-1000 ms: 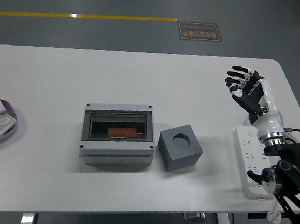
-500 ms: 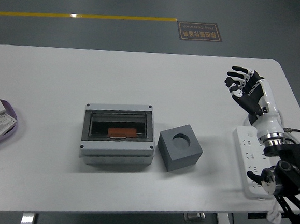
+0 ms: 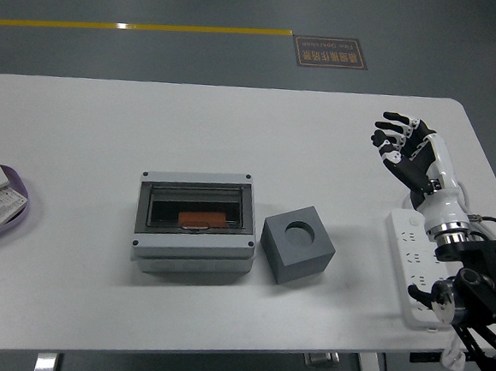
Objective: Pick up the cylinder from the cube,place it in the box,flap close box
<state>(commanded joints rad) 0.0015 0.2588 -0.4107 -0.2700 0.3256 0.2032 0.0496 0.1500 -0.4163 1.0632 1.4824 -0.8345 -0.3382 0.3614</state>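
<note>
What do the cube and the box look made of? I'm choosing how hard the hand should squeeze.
The cube looks like matte grey plastic or dense foam: dull, even faces, no shine, a clean round hole on top. The box looks like hard light-grey plastic with corner screws and a see-through, smoky lid, likely clear plastic, showing something orange inside.

Right robot hand [image 3: 403, 144] spread above table [image 3: 80, 138]; box [image 3: 195, 221] beside cube [image 3: 298, 244]

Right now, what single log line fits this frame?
right robot hand: open, raised at far right | cube: hole empty | box: orange piece inside, lid shut | left hand: unseen
</note>
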